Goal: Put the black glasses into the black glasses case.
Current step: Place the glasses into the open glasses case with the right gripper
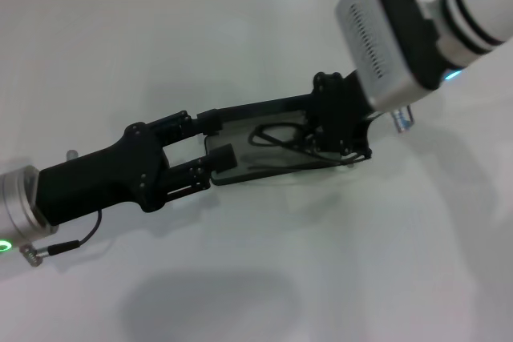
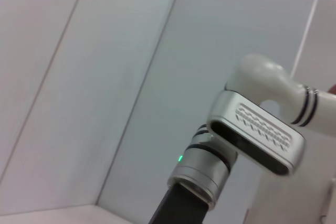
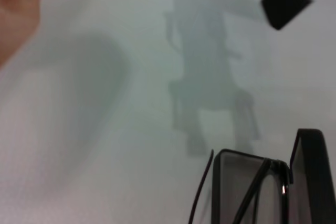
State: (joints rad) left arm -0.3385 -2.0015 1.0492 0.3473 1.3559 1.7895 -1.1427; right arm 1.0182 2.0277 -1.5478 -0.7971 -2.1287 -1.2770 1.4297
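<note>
The black glasses case (image 1: 240, 167) lies open in the middle of the white table, its lid (image 1: 264, 107) standing along the back. The black glasses (image 1: 272, 137) hang over its grey tray. My left gripper (image 1: 215, 140) reaches in from the left, open, with its fingers (image 1: 222, 158) spread at the case's left end. My right gripper (image 1: 333, 138) hangs over the case's right end, holding the glasses. The right wrist view shows the case tray (image 3: 226, 187), the lid (image 3: 315, 177) and a temple arm of the glasses (image 3: 252, 192). The left wrist view shows no task object.
The white table (image 1: 385, 262) extends all around the case. A small blue and white object (image 1: 403, 120) shows beside my right wrist. A cable and plug (image 1: 56, 247) hang under my left arm. The left wrist view shows my right arm's wrist (image 2: 257, 135) against a wall.
</note>
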